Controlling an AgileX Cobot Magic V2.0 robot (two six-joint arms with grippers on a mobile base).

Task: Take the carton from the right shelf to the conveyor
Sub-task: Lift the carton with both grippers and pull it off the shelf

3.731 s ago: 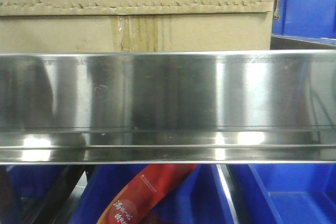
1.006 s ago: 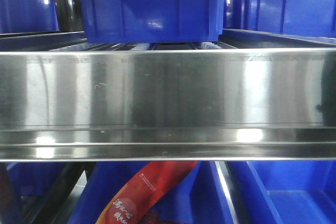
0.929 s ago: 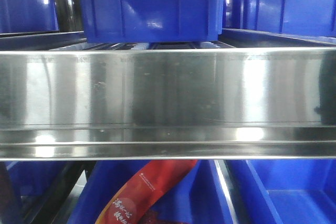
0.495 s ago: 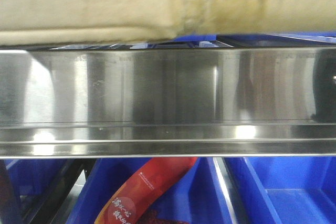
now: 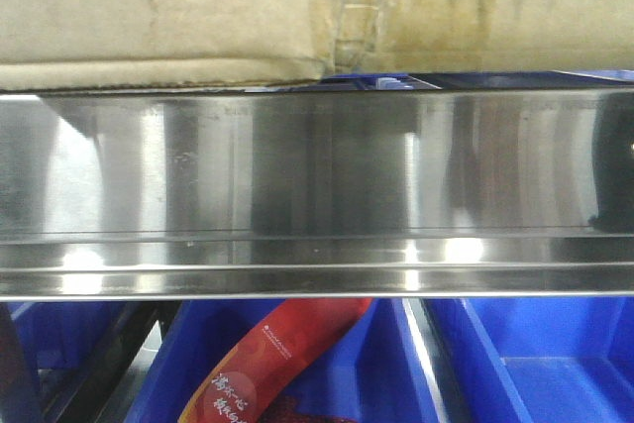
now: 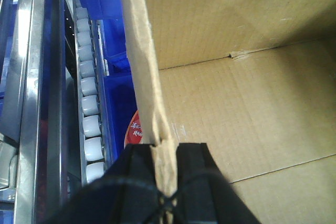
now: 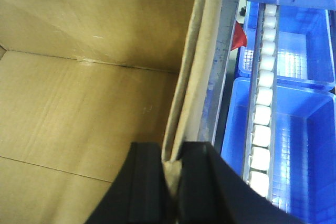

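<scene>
My left gripper (image 6: 167, 182) is clamped on the carton (image 6: 252, 108), one black pad on each side of its left wall, though frayed cardboard hides the fingertips and I cannot tell how deep they bite; left of the carton, this wrist view shows a row of white rollers (image 6: 89, 108); only the wrist views show my grip and the carton's bare inside; in the front view the carton fills the upper band, its top and both ends cut off by the frame, its bottom edge hanging just above the shelf (image 5: 317, 175) front rail, nearest at the left, with a sliver of blue showing under it at the right; below the carton and under the rail lie a red packet (image 5: 267, 364), its print too small to read, and blue bins (image 5: 535, 364); a second ago only a thin strip of the carton showed at the top and a blue bin stood in sight behind the rail, now covered; my right gripper (image 7: 170, 182) pinches the carton's right wall likewise, rollers and bins just right of it.
</scene>
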